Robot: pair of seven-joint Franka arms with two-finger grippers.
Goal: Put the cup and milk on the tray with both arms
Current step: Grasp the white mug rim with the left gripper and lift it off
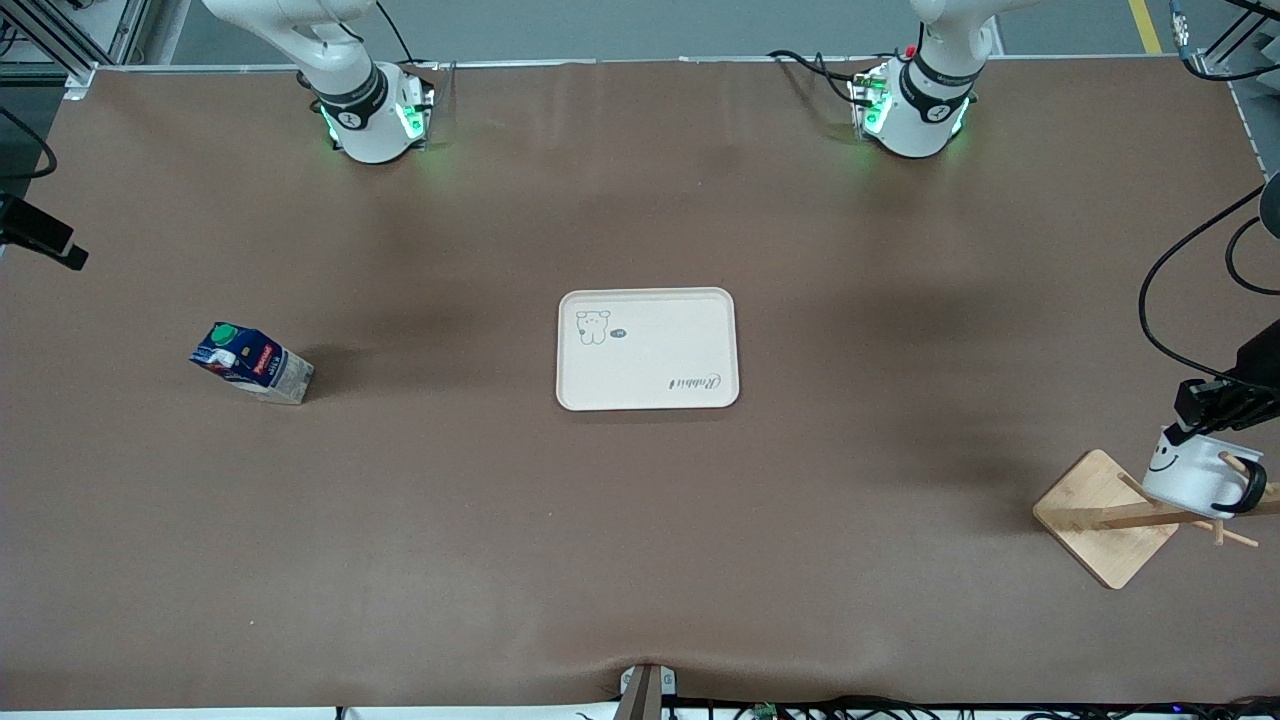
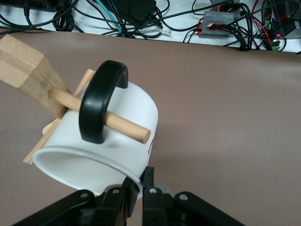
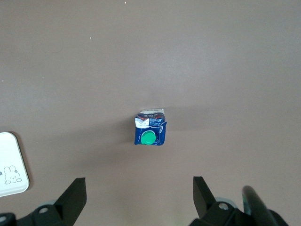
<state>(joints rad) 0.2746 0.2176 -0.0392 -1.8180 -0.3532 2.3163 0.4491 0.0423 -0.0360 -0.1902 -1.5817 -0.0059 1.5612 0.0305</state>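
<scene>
Nearest the front camera, toward the left arm's end of the table from the tray (image 1: 648, 300), stood the wooden rack (image 1: 1105, 520), and the cup (image 1: 1195, 480) hung on one of its pegs (image 2: 113, 121) by the black handle (image 2: 101, 106). The left gripper (image 2: 141, 188) had its fingers pinched tight on the cup's rim. Farther from that camera lay the tray, with nothing on it. Toward the right arm's end from the tray stood the milk (image 1: 250, 363), upright on the table. The right gripper (image 3: 139, 197) hung over the milk with its jaws spread wide, holding nothing. The step in hand looked like taking the cup; next, it likely needed sliding off the peg before carrying to the tray.
</scene>
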